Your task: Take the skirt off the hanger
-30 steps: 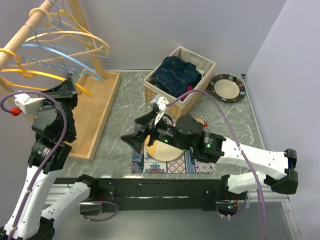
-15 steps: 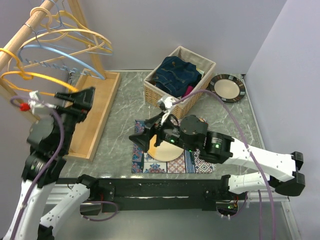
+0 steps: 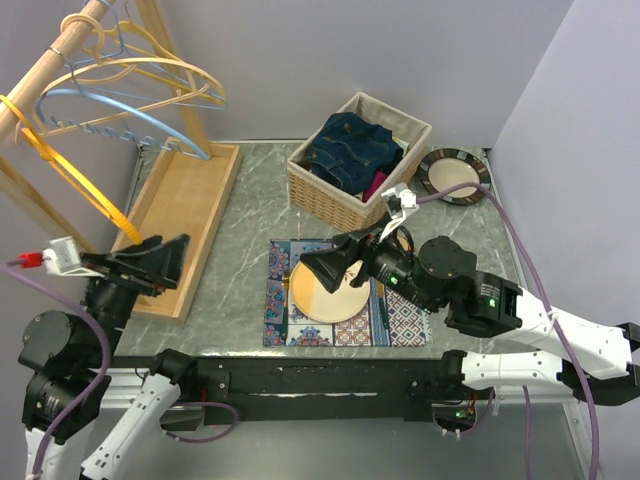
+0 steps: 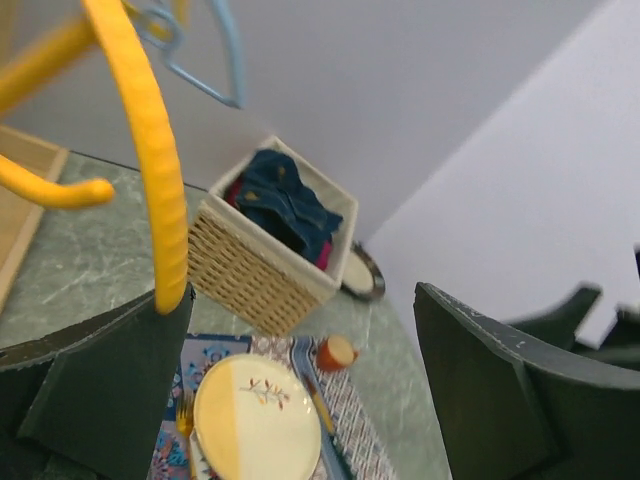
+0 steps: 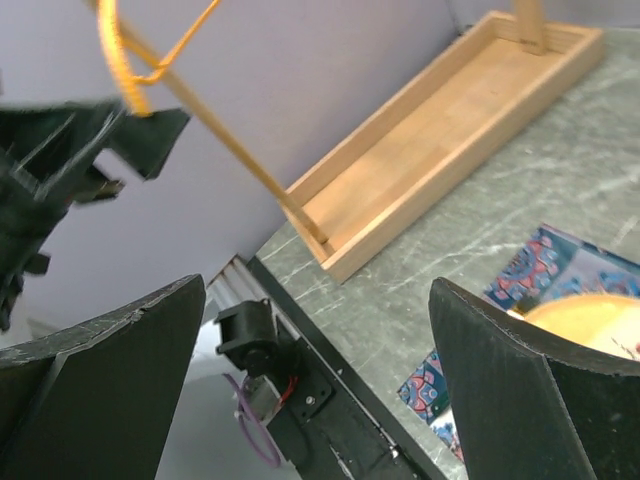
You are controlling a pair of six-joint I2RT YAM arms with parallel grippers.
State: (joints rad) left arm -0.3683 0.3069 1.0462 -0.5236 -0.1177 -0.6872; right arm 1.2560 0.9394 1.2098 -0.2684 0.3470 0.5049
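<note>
Skirt (image 3: 352,150): dark blue denim, bunched up inside the wicker basket (image 3: 330,195) at the far side of the table (image 3: 240,230). It is off the hanger and well apart from both grippers.

Yellow hanger (image 3: 75,185): bare, hooked on the wooden rail (image 3: 55,55) and tilted steeply. Its lower end reaches down toward the wooden tray (image 3: 185,215) at the foot of the rack.

Left gripper (image 4: 298,300): jaws spread wide, nothing between them. It sits at the near left, over the near end of the tray. In the left wrist view the hanger's lower end comes down right at the tip of one finger (image 4: 110,390). Cannot tell whether it touches or passes behind. The basket and skirt lie far ahead of the jaws, across the table.

Right gripper (image 5: 318,290): jaws also fully apart and empty. From above it hovers over the cream plate (image 3: 320,305) on the patterned placemat (image 3: 282,325), pointing left toward the rack. The basket is just beyond it, and the skirt is nearer to this gripper than to the left one, with no contact.

Blue hanger (image 3: 120,105) and cream hanger (image 3: 150,68): both bare, higher on the same rail.

Dark-rimmed plate (image 3: 455,175): just right of the basket.
</note>
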